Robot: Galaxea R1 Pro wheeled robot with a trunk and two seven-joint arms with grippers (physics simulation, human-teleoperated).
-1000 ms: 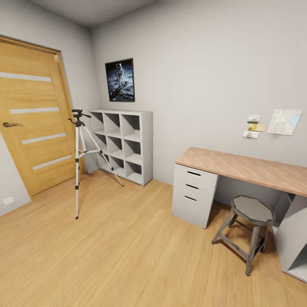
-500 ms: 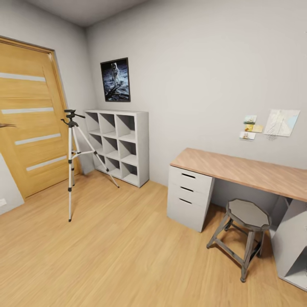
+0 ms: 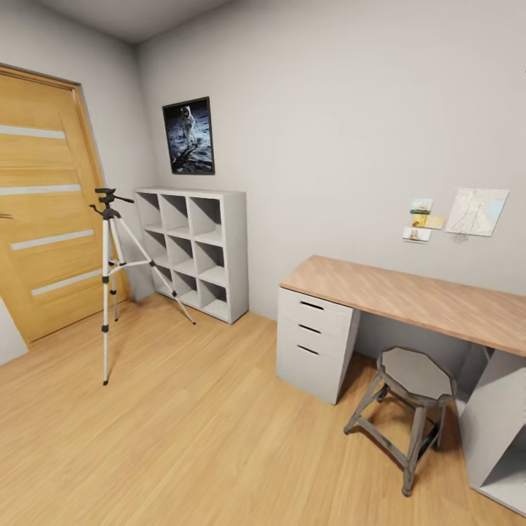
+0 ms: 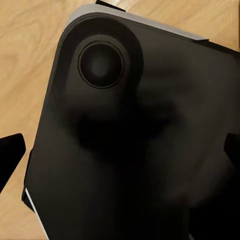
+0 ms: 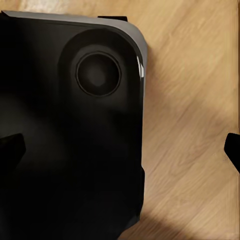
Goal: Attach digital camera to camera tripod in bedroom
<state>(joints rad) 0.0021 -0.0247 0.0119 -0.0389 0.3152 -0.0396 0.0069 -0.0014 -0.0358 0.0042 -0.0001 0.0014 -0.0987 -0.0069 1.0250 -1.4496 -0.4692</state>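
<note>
While the robot is in transit, no handling is under way; the step in hand is judged to be the search for the digital camera, which is not located on any surface seen from the head.

Item 1, camera tripod [image 3: 108, 277]: standing upright on the plank floor [image 3: 190, 438], legs spread, black head bare, between the oak door [image 3: 40, 212] and the white cube shelving [image 3: 191, 252], near both.

Item 2, left gripper [image 4: 120, 150]: two dark fingertips noted at opposite edges of the wrist view, well apart and with nothing between them; behind them, the robot's dark base over the floor.

Item 3, right gripper [image 5: 122, 147]: likewise spread wide and empty.

Item 4, room: grey walls, moon-landing poster [image 3: 188, 136] above the shelving, wood-topped desk [image 3: 409, 296] with white drawers, grey stool [image 3: 413, 402] just beside it, small notes pinned above.

Advice: desk top appears bare; the shelving compartments and unseen parts of the room should be scanned next, slowly, with the tripod legs given a wide berth by the base.
</note>
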